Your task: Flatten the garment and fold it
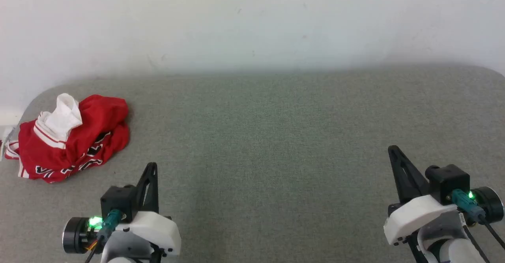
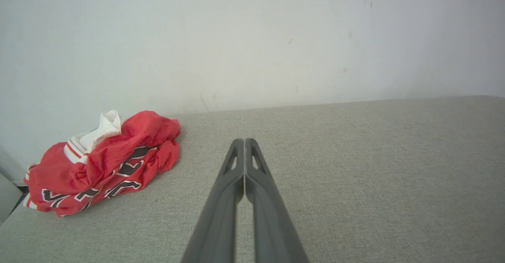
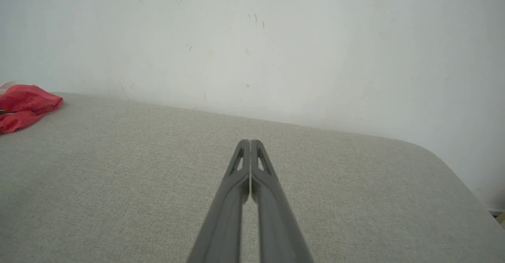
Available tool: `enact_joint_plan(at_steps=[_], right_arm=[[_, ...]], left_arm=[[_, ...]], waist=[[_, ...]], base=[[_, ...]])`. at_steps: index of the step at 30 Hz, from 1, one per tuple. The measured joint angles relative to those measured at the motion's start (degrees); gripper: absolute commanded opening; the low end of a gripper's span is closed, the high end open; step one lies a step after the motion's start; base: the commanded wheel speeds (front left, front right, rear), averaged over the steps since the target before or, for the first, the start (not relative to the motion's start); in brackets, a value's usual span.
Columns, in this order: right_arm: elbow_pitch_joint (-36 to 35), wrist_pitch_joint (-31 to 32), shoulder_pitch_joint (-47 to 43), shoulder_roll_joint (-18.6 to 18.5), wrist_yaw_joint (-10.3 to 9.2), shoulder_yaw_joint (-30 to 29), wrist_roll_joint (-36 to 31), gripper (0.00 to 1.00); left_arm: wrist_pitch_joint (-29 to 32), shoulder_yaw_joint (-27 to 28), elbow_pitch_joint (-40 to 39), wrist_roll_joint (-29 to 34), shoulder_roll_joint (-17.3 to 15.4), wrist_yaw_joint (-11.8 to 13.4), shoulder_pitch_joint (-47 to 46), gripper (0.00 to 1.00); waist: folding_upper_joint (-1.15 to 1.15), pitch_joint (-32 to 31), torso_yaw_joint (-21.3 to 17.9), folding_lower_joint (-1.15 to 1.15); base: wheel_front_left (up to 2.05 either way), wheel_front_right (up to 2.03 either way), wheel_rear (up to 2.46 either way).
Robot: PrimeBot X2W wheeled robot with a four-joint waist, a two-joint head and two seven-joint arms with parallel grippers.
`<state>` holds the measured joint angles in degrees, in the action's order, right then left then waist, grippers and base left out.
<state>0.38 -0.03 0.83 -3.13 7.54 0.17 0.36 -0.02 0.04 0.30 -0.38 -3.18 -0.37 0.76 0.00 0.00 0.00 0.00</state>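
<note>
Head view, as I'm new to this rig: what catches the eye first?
The crumpled red garment, a white sleeve poking up, lies bunched at the far left of the grey surface. The left gripper and right gripper sit at the lower corners, both shut, apart from it.

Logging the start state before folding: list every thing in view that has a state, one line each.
Red jersey: crumpled in a heap on the grey fabric surface, white sleeve poking up, not held.
Left gripper: shut, empty, apart from the jersey.
Right gripper: shut, empty, far from the jersey.
</note>
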Motion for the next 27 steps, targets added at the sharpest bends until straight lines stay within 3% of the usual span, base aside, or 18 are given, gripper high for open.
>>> enact_joint_plan(at_steps=[27], right_arm=[[0.00,0.00,0.00,0.00,0.00,0.00,0.00,0.00]], left_arm=[[0.00,0.00,0.00,0.00,0.00,0.00,0.00,0.00]], waist=[[0.00,0.00,0.00,0.00]], base=[[0.00,0.00,0.00]])
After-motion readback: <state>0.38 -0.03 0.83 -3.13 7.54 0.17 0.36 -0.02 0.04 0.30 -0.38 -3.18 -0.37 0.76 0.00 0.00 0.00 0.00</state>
